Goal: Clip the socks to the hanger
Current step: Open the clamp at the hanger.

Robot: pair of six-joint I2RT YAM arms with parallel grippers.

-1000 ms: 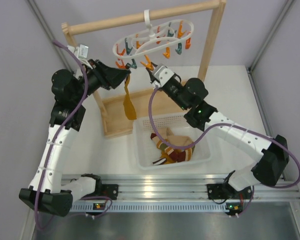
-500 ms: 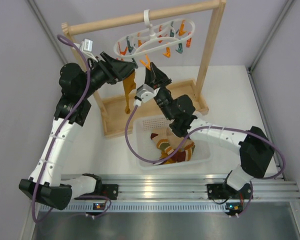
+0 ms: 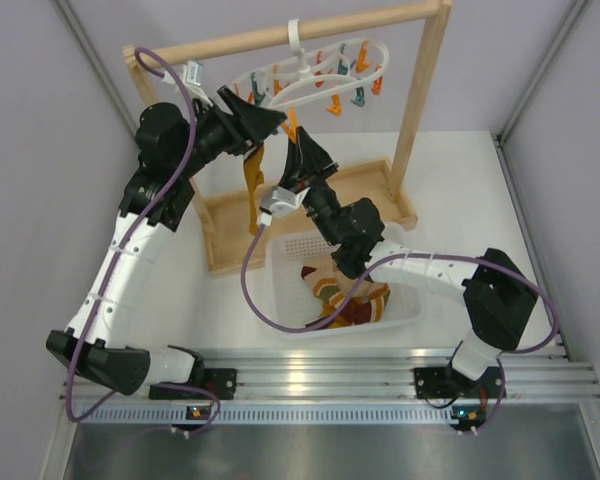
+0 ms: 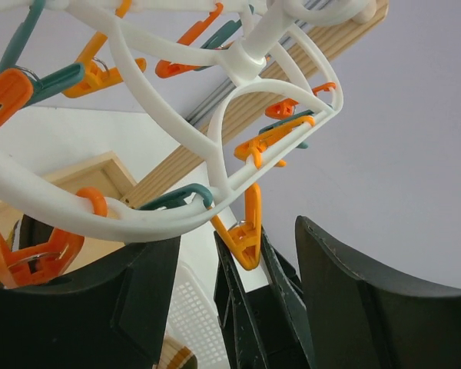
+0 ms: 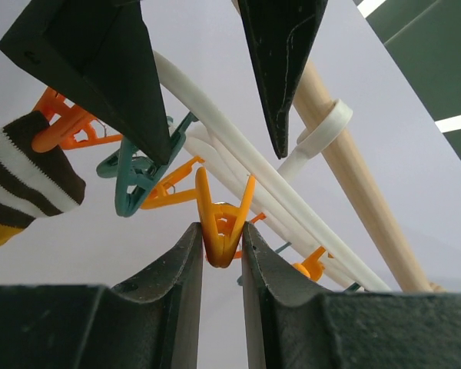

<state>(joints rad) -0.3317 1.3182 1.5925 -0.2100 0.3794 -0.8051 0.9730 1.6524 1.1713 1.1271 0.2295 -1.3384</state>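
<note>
The white hanger (image 3: 280, 85) hangs by its hook from the wooden rail, with orange and teal pegs dangling. My right gripper (image 5: 221, 231) is shut on the lower end of one orange peg (image 5: 223, 207), directly under the hanger ring (image 5: 238, 146). My left gripper (image 4: 238, 231) stands open, its fingers wide on either side of that peg and the right fingers. A mustard sock (image 3: 252, 190) hangs beside the left gripper (image 3: 265, 120). Its striped cuff (image 5: 23, 184) meets another orange peg (image 5: 61, 127), outside the left jaws.
The wooden rail frame (image 3: 280, 35) has a post (image 3: 420, 90) on the right and a flat wooden base (image 3: 225, 215). A white perforated basket (image 3: 280, 290) in front holds several striped socks (image 3: 345, 300). Grey walls close in both sides.
Both arms stayed near the hanger. The right gripper turned in place, keeping the orange peg. The left gripper moved right, and its jaws spread wider.
</note>
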